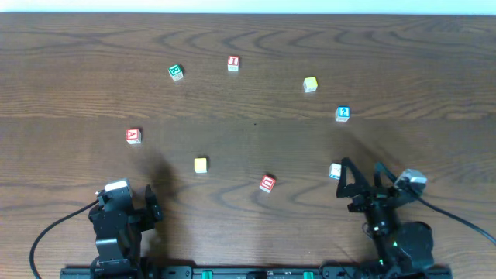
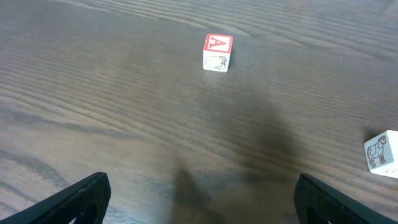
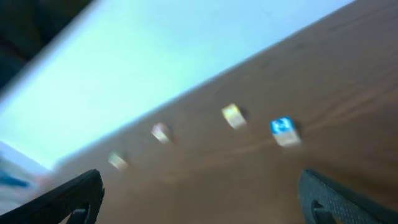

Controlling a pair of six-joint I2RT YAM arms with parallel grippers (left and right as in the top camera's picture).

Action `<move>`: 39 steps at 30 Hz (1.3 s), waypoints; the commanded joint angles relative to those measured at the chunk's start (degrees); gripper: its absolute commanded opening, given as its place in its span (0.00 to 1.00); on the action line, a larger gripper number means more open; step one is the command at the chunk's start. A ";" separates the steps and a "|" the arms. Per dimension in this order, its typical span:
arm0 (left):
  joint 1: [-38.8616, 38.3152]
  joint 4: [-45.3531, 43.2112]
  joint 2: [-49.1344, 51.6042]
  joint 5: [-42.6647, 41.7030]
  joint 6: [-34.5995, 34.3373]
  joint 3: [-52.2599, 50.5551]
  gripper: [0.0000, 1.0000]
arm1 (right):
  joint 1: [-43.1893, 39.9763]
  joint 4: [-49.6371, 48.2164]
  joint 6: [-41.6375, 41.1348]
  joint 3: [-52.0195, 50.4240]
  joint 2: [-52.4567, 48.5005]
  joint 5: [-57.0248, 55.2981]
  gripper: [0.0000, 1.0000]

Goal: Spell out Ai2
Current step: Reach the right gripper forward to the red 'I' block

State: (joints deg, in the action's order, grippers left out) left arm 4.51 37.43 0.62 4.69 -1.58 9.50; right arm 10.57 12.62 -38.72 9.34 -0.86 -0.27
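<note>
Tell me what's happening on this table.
Two robot arms sit at the near edge of a wooden table scattered with small letter blocks. None are lined up into a word yet. The left gripper is open and empty, its camera facing the red A block. The right gripper is also open and holds nothing, with a pale block just beside it. The right wrist view is too blurred to add detail.

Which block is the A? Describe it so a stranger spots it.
On the wooden table, look at the left side, ahead of the left arm. The A block is the leftmost cube there. Its red top with the letter A sets it apart from the plain yellow block nearby.
</note>
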 commanded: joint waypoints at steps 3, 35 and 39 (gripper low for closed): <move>0.35 0.09 -0.37 0.31 0.33 -0.48 0.95 | -0.42 -11.50 -7.37 0.24 -5.90 2.40 0.99; 0.35 0.11 -0.37 0.31 0.33 -0.48 0.95 | 3.72 -20.50 25.66 99.08 -126.31 27.39 0.99; 0.35 0.09 -0.37 0.31 0.33 -0.48 0.95 | 8.02 -15.39 28.09 106.77 -132.63 21.27 0.99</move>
State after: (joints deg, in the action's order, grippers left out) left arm 4.51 37.45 0.58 4.67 -1.45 9.50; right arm 15.29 -3.86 -14.66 112.16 -130.76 24.21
